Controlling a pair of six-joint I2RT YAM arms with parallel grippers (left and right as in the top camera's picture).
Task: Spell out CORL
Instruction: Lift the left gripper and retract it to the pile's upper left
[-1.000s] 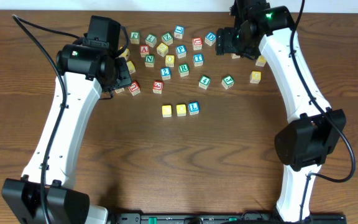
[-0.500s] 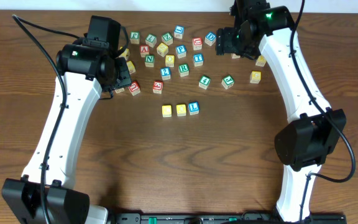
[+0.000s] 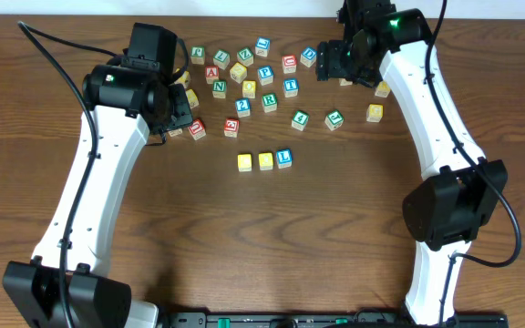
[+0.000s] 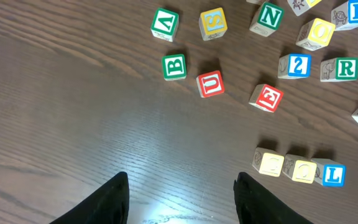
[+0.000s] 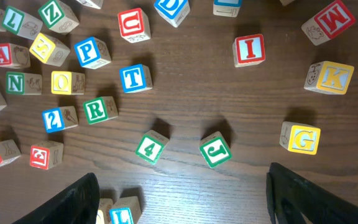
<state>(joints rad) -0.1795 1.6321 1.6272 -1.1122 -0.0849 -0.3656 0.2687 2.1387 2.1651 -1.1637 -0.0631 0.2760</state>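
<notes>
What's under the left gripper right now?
The left gripper is open; between its fingers the wrist camera shows only bare table. From overhead, the left arm covers that spot; a red-lettered cube pokes out beside it. What lies beneath the fingers themselves is hidden.

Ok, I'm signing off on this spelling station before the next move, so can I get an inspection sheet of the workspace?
surface: brown wood-grain table.
job's things: two yellow blocks and the L block side by side in a row; R block apart, among the loose ones.
clutter: loose blocks scattered at the far side.
claws: left claw open, empty; right claw open, empty.
cables: black cables run along both arms.
surroundings: nothing seen.
</notes>
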